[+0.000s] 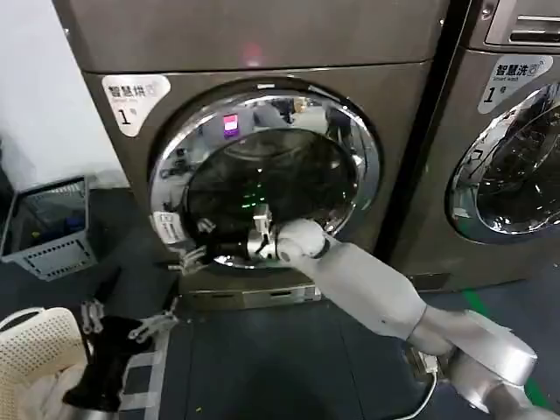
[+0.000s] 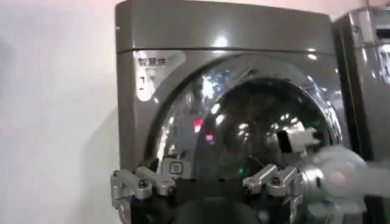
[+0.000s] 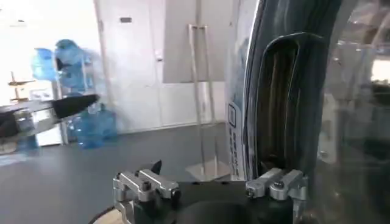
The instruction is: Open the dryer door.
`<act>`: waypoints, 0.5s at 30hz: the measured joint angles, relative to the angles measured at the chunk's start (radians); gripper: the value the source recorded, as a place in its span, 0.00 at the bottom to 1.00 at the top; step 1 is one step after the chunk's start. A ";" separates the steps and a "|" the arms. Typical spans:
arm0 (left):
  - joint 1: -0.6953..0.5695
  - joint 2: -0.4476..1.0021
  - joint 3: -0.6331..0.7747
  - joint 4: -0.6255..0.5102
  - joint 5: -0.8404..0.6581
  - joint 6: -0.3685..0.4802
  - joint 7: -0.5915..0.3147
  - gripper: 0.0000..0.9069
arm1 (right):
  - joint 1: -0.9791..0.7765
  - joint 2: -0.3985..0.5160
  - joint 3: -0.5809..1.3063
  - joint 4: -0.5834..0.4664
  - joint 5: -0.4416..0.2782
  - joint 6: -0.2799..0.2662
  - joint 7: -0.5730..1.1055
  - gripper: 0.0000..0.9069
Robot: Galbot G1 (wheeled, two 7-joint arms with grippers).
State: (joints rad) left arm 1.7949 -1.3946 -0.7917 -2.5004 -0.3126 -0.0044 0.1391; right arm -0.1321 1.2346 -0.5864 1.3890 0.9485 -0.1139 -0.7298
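Observation:
The dryer (image 1: 262, 35) is a grey front-loader, and its round glass door (image 1: 262, 171) with a chrome ring looks shut against the front. My right gripper (image 1: 259, 236) is at the door's lower left edge, close to the glass, and it is open with nothing held. In the right wrist view the gripper (image 3: 210, 184) faces the door's dark handle recess (image 3: 283, 103), and one finger (image 3: 277, 182) is just below it. My left gripper (image 1: 122, 320) hangs open low at the left, away from the dryer. From the left wrist view its gripper (image 2: 207, 185) looks at the door (image 2: 256, 128).
A second machine (image 1: 516, 157) stands right beside the dryer. A grey crate (image 1: 48, 232) sits on the floor by the white wall at the left. A white laundry basket (image 1: 35, 354) is at the bottom left corner. The dark floor lies in front.

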 joint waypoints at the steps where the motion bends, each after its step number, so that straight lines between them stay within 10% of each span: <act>1: -0.010 0.006 -0.016 0.003 -0.022 0.010 -0.003 1.00 | 0.000 -0.009 -0.005 0.011 0.003 0.002 -0.010 1.00; 15: -0.137 0.115 -0.216 0.129 -0.158 0.026 0.001 1.00 | -0.016 -0.142 -0.040 0.181 0.030 0.030 -0.063 1.00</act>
State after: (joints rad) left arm 1.6575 -1.2791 -1.0082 -2.3717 -0.4705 0.0217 0.1400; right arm -0.1486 1.0924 -0.6265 1.5704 0.9782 -0.0844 -0.7925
